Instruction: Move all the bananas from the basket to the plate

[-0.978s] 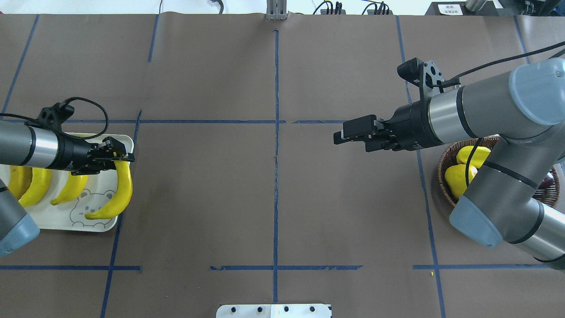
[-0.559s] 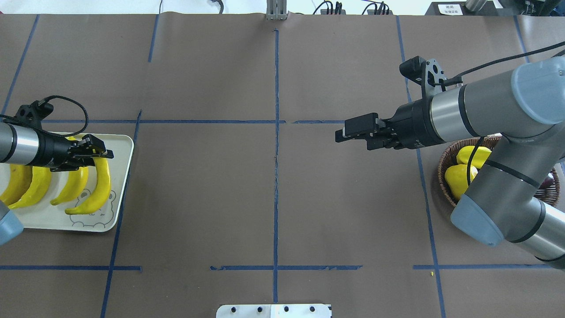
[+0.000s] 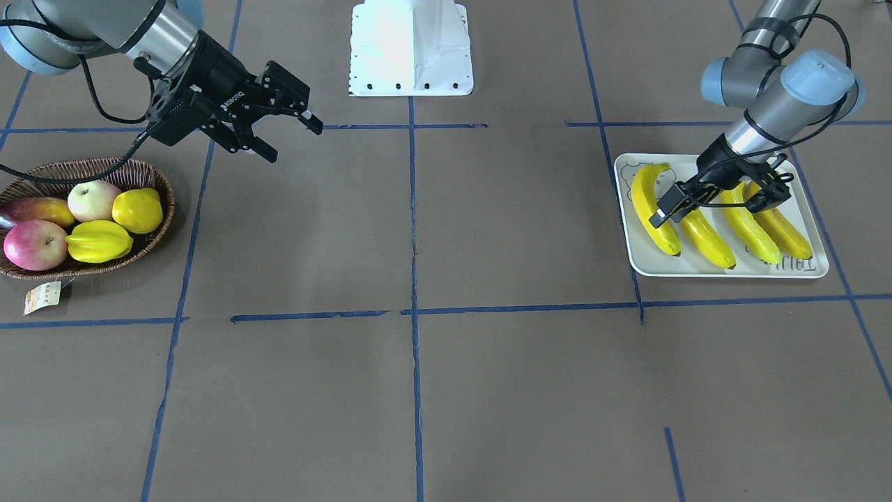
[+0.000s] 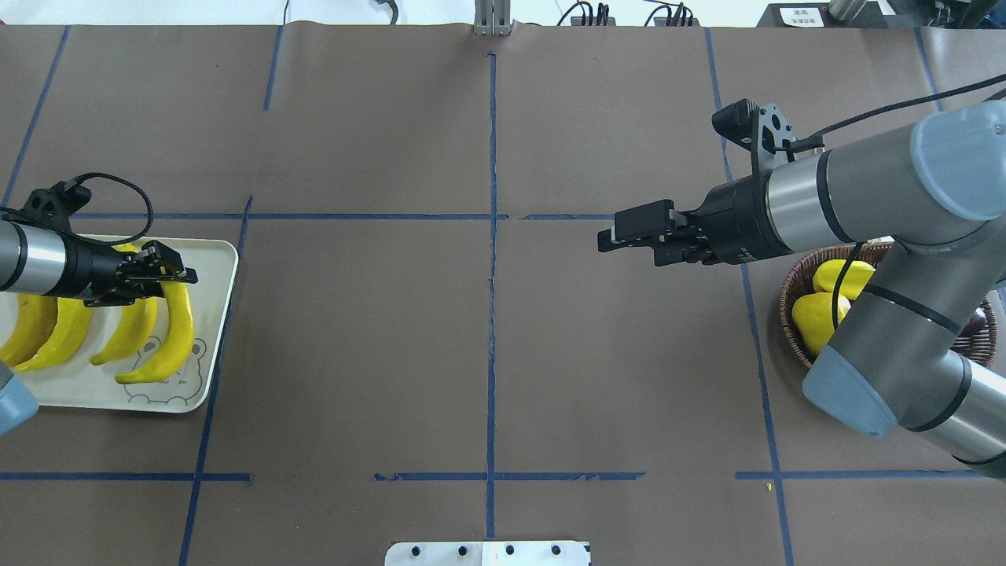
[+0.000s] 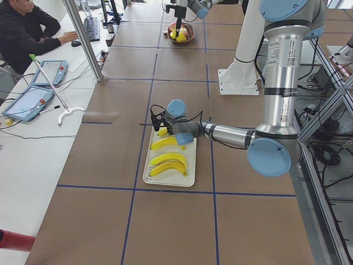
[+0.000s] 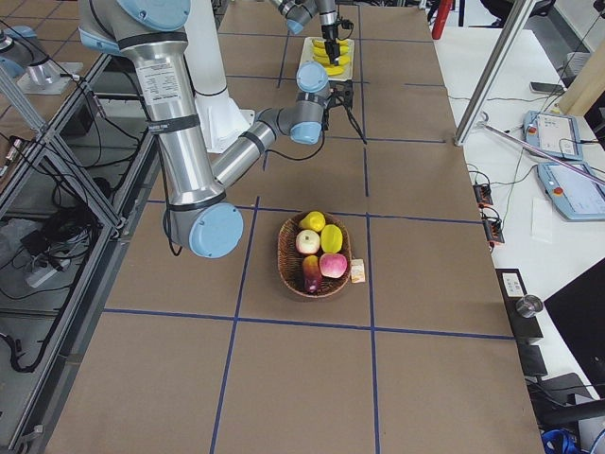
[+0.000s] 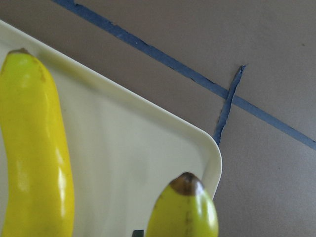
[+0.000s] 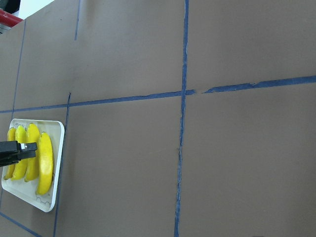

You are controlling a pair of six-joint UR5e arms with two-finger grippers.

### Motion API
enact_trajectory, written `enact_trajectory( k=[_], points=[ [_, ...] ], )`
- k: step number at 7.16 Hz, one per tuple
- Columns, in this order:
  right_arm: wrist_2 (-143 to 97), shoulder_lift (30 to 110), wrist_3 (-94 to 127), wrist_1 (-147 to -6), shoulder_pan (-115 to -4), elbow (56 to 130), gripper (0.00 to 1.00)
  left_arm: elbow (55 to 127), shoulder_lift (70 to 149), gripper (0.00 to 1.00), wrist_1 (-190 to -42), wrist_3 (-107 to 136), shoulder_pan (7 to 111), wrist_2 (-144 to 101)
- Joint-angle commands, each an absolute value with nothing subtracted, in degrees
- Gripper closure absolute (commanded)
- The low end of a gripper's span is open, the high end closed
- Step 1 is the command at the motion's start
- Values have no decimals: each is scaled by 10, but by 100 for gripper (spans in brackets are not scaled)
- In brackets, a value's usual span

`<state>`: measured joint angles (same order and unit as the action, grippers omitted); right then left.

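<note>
Several yellow bananas (image 4: 59,338) lie side by side on the pale plate (image 4: 224,259) at the table's left end. My left gripper (image 4: 179,273) is opening at the top end of the rightmost banana (image 4: 177,338), which lies over the bear print. The front-facing view shows this banana (image 3: 655,209) and the plate (image 3: 648,268). My right gripper (image 3: 293,139) is open and empty, above the table beside the wicker basket (image 3: 143,167). No banana shows in the basket.
The basket holds a starfruit (image 3: 97,240), a round yellow fruit (image 3: 137,209), apples and a dark fruit, with a paper tag (image 3: 42,296) beside it. The white robot base (image 3: 411,49) stands at the near edge. An operator (image 5: 27,27) sits beyond the table.
My left gripper carried the banana left from the plate's right edge and lowered it beside the others. It is still moving slowly as it opens. The right arm is almost still.
</note>
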<state>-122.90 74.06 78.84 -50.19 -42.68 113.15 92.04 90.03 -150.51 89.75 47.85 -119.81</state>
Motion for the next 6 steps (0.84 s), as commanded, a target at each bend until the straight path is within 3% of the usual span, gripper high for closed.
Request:
enact_trajectory(
  k=[1, 3, 6],
  points=[
    [-1230, 746, 788, -503, -438, 1131, 0, 919, 898, 0, -1511, 860, 508, -1227],
    [-1230, 768, 774, -539, -490, 1135, 0, 913, 897, 0, -1502, 775, 630, -1328],
    [-1240, 830, 492, -672, -575, 1135, 0, 888, 882, 0, -1400, 448, 753, -1327]
  ],
)
